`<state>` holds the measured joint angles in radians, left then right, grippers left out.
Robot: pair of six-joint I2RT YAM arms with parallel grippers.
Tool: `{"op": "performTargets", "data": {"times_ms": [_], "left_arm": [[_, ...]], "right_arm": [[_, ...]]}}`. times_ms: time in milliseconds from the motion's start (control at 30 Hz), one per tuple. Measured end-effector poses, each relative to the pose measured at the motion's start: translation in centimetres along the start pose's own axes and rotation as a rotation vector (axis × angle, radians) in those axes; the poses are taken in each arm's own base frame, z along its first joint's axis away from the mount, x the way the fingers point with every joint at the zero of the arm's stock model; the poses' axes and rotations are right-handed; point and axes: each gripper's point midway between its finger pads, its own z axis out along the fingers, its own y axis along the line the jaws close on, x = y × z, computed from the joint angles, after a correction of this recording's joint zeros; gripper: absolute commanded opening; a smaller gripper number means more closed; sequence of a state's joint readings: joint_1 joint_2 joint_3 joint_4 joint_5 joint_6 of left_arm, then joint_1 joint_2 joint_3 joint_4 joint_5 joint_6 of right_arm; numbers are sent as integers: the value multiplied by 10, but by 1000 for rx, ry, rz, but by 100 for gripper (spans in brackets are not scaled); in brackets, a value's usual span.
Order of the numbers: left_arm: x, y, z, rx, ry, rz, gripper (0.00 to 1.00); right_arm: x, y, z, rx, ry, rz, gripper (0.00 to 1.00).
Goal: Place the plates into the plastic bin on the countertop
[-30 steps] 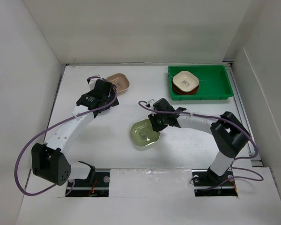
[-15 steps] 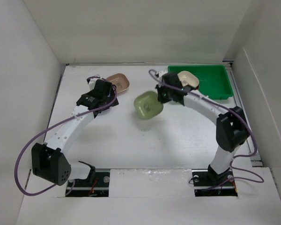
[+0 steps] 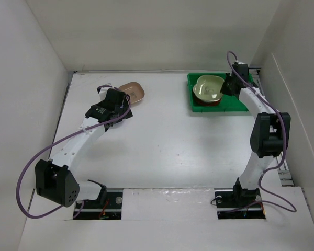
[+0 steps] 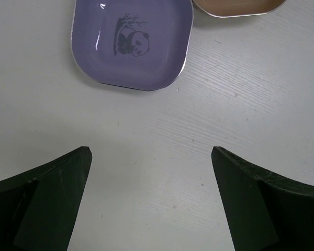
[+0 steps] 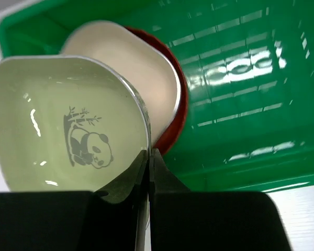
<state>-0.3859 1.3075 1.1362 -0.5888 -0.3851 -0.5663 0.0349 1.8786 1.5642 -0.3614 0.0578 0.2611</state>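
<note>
My right gripper [image 5: 149,152] is shut on the rim of a pale green plate [image 5: 68,120] with a panda print. It holds that plate over a cream plate [image 5: 141,68], which lies on a red plate [image 5: 180,104] in the green plastic bin [image 5: 240,78]. From above, the pale green plate [image 3: 208,88] hangs over the bin's left half [image 3: 235,104]. My left gripper [image 4: 152,151] stands open above the white countertop [image 3: 157,146], with nothing between its fingers [image 4: 68,178]. Just ahead of it lie a lilac plate [image 4: 131,44] and a tan-brown plate [image 4: 235,6].
White walls close in the countertop on the left, back and right. The tan-brown plate [image 3: 133,90] sits at the back left, beside my left gripper [image 3: 121,98]. The bin's right half shows bare ribbed floor [image 5: 251,52].
My right gripper closed on the pale green plate at the middle of the countertop and carried it back and right to over the bin. The left arm has stayed still.
</note>
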Motion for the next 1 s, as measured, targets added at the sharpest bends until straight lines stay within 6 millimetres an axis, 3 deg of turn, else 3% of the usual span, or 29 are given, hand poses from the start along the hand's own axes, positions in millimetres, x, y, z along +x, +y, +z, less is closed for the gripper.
{"op": "performTargets", "data": {"times_ms": [167, 733, 800, 900, 967, 1000], "left_arm": [[0, -1, 0, 4, 2, 0, 100], [-1, -2, -3, 20, 0, -5, 100], [-1, -2, -3, 20, -1, -5, 100], [-1, -2, -4, 23, -4, -6, 100], [0, -1, -5, 24, -4, -5, 100], [0, -1, -5, 24, -4, -3, 100]], "right_arm": [[55, -22, 17, 37, 89, 208, 0], [31, -7, 25, 18, 9, 471, 1], [28, -7, 29, 25, 2, 486, 28], [21, -4, 34, 18, -10, 502, 77], [18, -1, 34, 20, -18, 502, 89], [17, 1, 33, 24, -26, 500, 100]]}}
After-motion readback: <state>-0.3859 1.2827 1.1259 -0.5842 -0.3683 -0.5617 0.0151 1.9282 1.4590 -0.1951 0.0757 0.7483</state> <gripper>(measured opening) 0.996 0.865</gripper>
